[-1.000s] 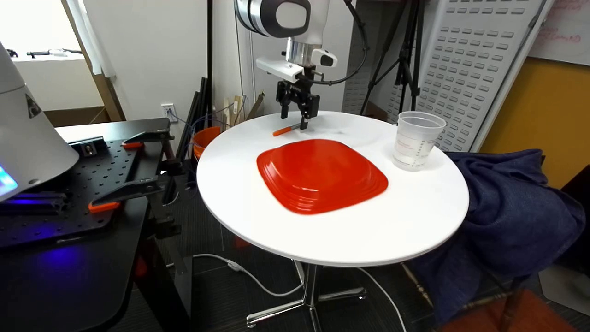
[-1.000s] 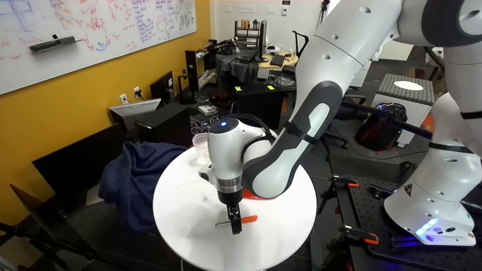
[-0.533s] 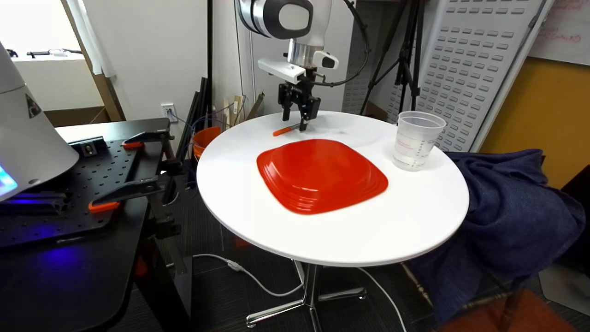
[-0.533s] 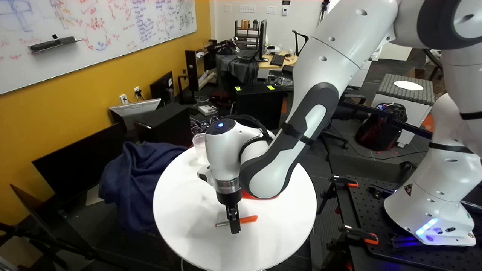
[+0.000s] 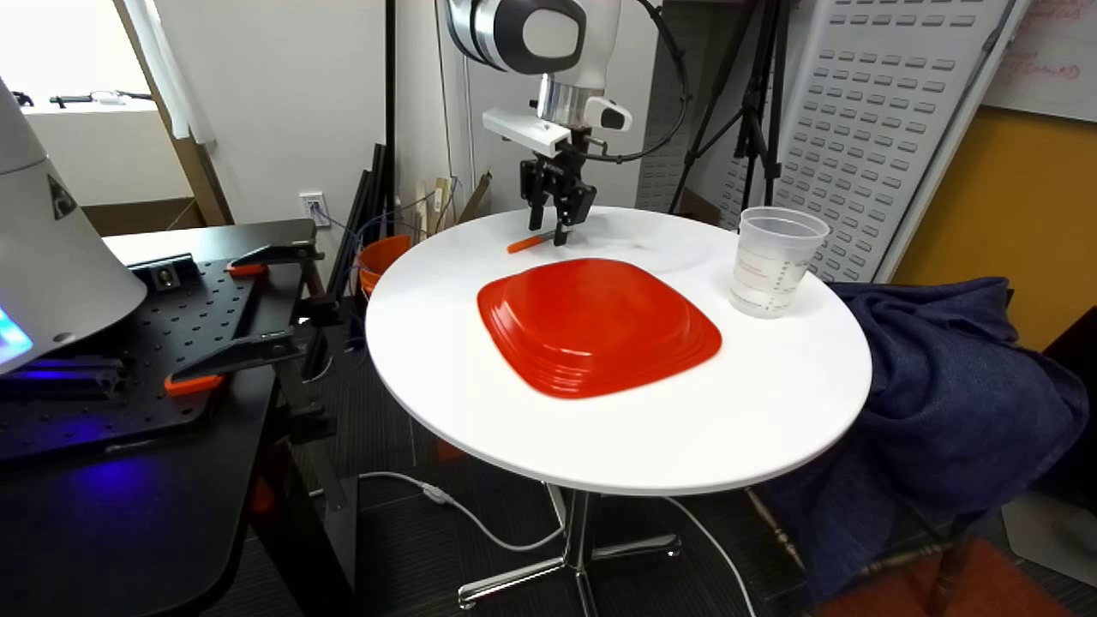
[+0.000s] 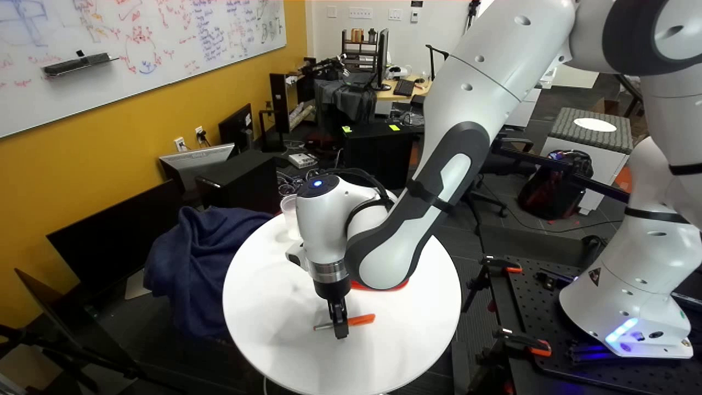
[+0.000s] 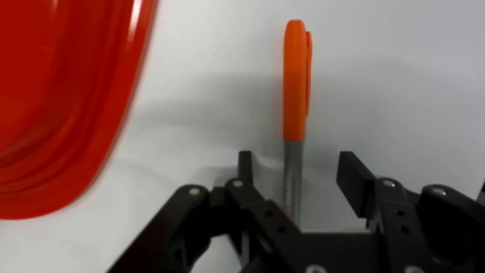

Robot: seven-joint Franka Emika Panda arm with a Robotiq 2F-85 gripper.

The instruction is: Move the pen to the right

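The pen has an orange cap and a grey barrel. It lies flat on the white round table (image 5: pixel 686 428) and shows in both exterior views (image 5: pixel 524 245) (image 6: pixel 362 320) and in the wrist view (image 7: pixel 294 87). My gripper (image 5: pixel 548 231) is low at the pen's barrel and also shows in an exterior view (image 6: pixel 340 332). In the wrist view the gripper's (image 7: pixel 294 167) fingers stand partly open, one each side of the grey barrel, with a gap on both sides. The barrel's lower end is hidden behind the gripper there. I cannot tell whether the fingertips touch the table.
A large red squarish plate (image 5: pixel 600 326) lies beside the pen and shows at the left of the wrist view (image 7: pixel 75 113). A clear plastic cup (image 5: pixel 771 266) stands near the table's edge. A dark blue cloth (image 5: pixel 934 394) hangs over a chair beside the table.
My gripper has shifted slightly down. Its fingers have come a little closer together. The pen has stayed in place.
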